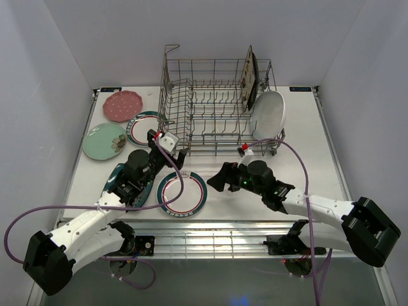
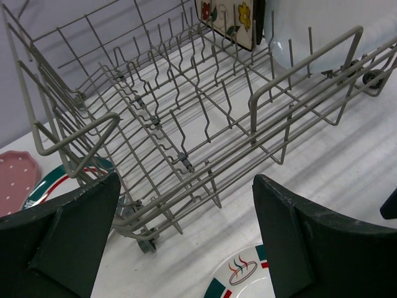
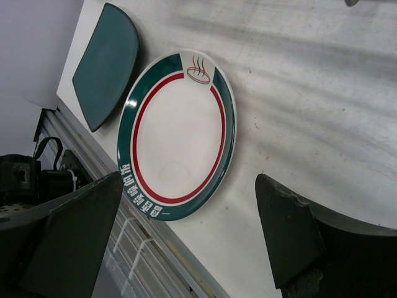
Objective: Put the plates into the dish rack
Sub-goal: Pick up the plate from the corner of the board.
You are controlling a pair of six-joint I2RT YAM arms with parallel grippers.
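The dish rack (image 1: 217, 105) is sitting at the upper middle of the top view. It is a grey wire basket of thin bent rods, with rows of upright tines and tall open sides. Two glossy square floral plates (image 1: 250, 78) are standing on edge in its upper right corner. A smooth white oval plate (image 1: 268, 115) is leaning at its right end; I cannot tell whether it is inside the wires.

The other plates are lying flat on the white desk (image 1: 306, 166). At the upper left, a pink dotted plate (image 1: 122, 106) is showing a scalloped rim, with a round mint green floral plate (image 1: 105, 141) below it. A round white plate with a teal and red rim (image 1: 141, 127) is lying at the rack's left corner. A second teal and red rimmed plate (image 1: 182, 194) is lying at the lower middle. Its band is carrying a steaming-bowl emblem and white characters I cannot read. A teal square plate (image 1: 118, 177) with rounded corners is lying partly under the left arm.

The left claw (image 1: 167, 145) is hovering before the rack's lower left corner, its matte dark wedge fingers spread wide and gripping nothing. The right claw (image 1: 220, 178) is hanging just right of the lower round plate, its fingers also apart and empty.
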